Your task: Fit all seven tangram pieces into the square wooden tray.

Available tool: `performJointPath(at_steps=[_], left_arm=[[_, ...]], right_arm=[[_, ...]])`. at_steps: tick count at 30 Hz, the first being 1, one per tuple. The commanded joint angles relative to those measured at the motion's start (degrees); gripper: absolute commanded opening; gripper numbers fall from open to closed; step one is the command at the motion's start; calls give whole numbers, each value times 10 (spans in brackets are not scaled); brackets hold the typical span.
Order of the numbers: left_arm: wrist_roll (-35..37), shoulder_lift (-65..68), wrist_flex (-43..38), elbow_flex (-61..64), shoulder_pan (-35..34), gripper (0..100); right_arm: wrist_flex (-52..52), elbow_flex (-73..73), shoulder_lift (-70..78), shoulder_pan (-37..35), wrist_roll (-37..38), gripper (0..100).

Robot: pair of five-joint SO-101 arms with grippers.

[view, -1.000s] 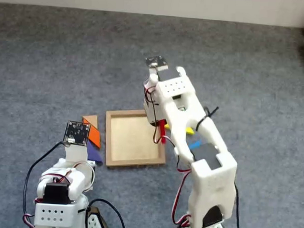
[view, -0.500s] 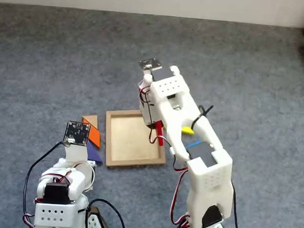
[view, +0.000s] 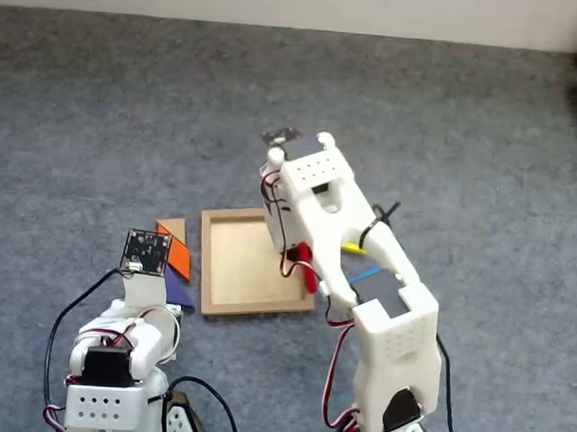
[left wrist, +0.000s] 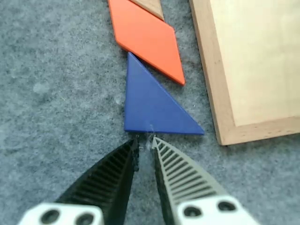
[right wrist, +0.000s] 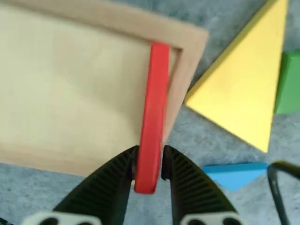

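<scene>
1. Kept the red piece (right wrist: 157,103) on edge between the fingers of the right gripper (right wrist: 150,151), opening around its two flat faces; a hold judged to let the piece go down without the fingers meeting the wood.
2. Hung that piece above one corner of the square wooden tray (right wrist: 108,21), far end reaching across the rim, near end outside it over the desk.
3. Showed only bare floor inside the tray where visible, so the task judged barely begun.
4. Poised the left gripper (left wrist: 144,140) low over the grey desk (left wrist: 51,70), fingers all but closed and grasping nothing, tips just at a short edge of the blue triangle (left wrist: 150,101), likely its next pick.
5. Lined up beyond that triangle: the orange parallelogram (left wrist: 145,37), touching or nearly touching its apex, then a plain wooden piece (left wrist: 150,4), all just beside the tray's outer rim.
6. Crowded the tray's other side with the yellow triangle (right wrist: 243,93), a green piece (right wrist: 290,84) and a light blue piece (right wrist: 234,173); raised rim and the close yellow triangle judged the main obstacles to seating the red piece.
</scene>
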Motion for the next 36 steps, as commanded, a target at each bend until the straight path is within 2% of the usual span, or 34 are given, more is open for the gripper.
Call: performJointPath(at_steps=[1,16,26,36], left_arm=[[3,-27,2,12,0,67],[3,-27,2,12,0,67],[3,-27,2,12,0,67],[3,-27,2,12,0,67]], right_arm=[[25,-25,-20,-25,3,85],[91,-119,-22,-50,2,85],[98,-127,-23,-97,2,84],[92,-127,-22,-84,2,70]])
